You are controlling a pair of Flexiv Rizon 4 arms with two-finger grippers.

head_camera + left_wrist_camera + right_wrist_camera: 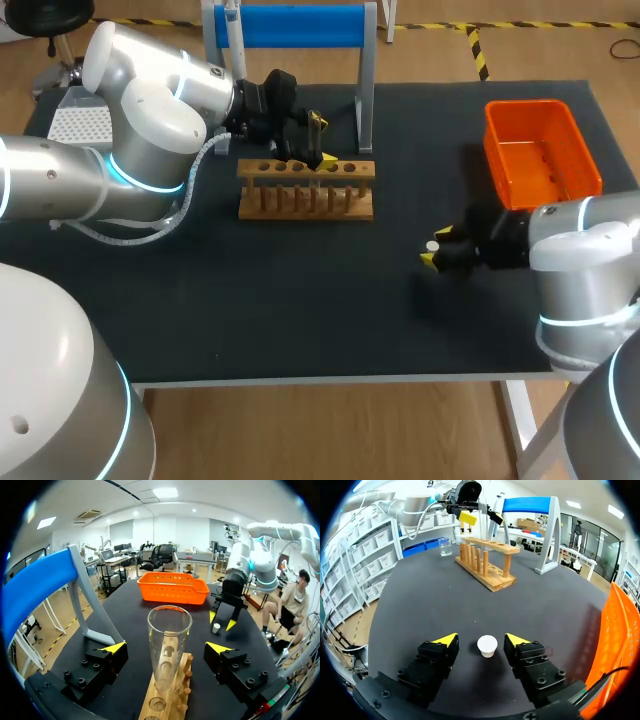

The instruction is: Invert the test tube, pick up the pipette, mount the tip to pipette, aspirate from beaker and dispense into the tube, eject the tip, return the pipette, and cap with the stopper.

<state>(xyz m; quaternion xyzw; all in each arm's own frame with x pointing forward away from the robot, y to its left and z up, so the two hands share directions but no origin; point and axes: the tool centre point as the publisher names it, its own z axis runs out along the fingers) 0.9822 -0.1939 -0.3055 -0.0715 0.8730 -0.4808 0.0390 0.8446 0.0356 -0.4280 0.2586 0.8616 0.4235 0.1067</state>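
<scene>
A clear glass test tube (169,625) stands mouth-up in the wooden rack (165,700) (305,190). My left gripper (167,647) (322,140) is open around the tube, with a gap on each side. The small white stopper (487,645) (432,245) rests on the black table, right of the middle. My right gripper (481,640) (436,247) is low over the table and straddles the stopper. Its fingers are close to the stopper, but a narrow gap shows on both sides. The pipette (232,15) hangs on the blue-topped stand (290,25) behind the rack. A glass beaker (445,546) stands beyond the rack's far end.
An orange basket (540,150) (172,587) sits at the back right, close behind my right arm. A white tip box (80,125) lies at the back left, behind my left arm. The stand's grey legs (366,100) rise just behind the rack.
</scene>
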